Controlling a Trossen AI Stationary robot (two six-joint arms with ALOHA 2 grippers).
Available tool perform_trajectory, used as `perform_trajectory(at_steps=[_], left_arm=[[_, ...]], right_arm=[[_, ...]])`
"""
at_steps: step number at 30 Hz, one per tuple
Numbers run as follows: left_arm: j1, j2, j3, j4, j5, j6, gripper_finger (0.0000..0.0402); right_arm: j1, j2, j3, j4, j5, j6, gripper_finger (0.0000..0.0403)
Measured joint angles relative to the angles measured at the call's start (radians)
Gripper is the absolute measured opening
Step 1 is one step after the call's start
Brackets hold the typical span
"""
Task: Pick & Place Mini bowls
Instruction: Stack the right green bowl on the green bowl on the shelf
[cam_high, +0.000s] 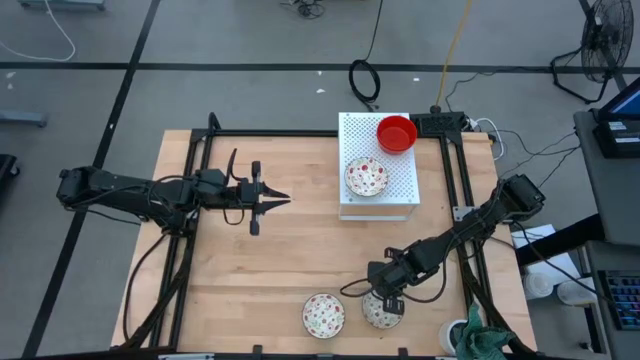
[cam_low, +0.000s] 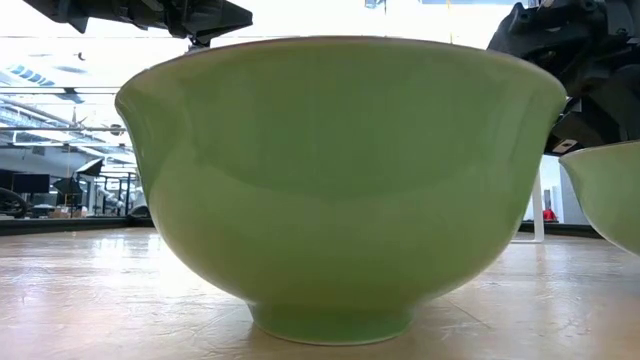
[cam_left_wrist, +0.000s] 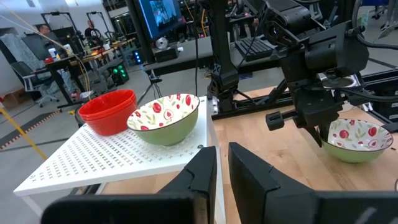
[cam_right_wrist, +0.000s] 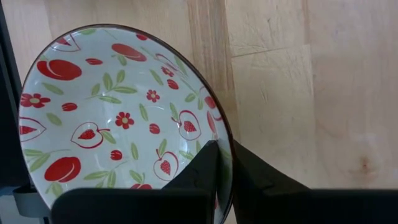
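The right hand (cam_high: 383, 303) is low at the near edge of the table (cam_high: 250, 270), its fingers pinched on the rim of a floral bowl (cam_right_wrist: 118, 112). This bowl stands upright, mouth up; it is white inside with red fruits and green leaves, and green outside. A second floral bowl (cam_high: 323, 314) stands just left of it. On the far white board (cam_high: 400, 195) stand a floral bowl (cam_high: 366, 177) and red bowls (cam_high: 397, 133); their number is unclear. The left hand (cam_high: 272, 199) waits at the left, fingers nearly closed, holding nothing.

occluded: floral bowl (cam_high: 382, 311) partly under right end effector (cam_high: 385, 300); cropped: second bowl (cam_low: 606, 195) at low view's edge
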Motion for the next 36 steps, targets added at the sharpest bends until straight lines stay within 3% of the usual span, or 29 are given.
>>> perform_trajectory(at_steps=[16, 36], left_arm=[[0.000, 0.000, 0.000, 0.000, 0.000, 0.000, 0.0049], [0.000, 0.000, 0.000, 0.000, 0.000, 0.000, 0.0049]], right_arm=[[0.000, -0.008, 0.000, 0.000, 0.000, -0.016, 0.0017], [-0.042, -0.185, -0.002, 0.001, 0.008, -0.102, 0.0012]])
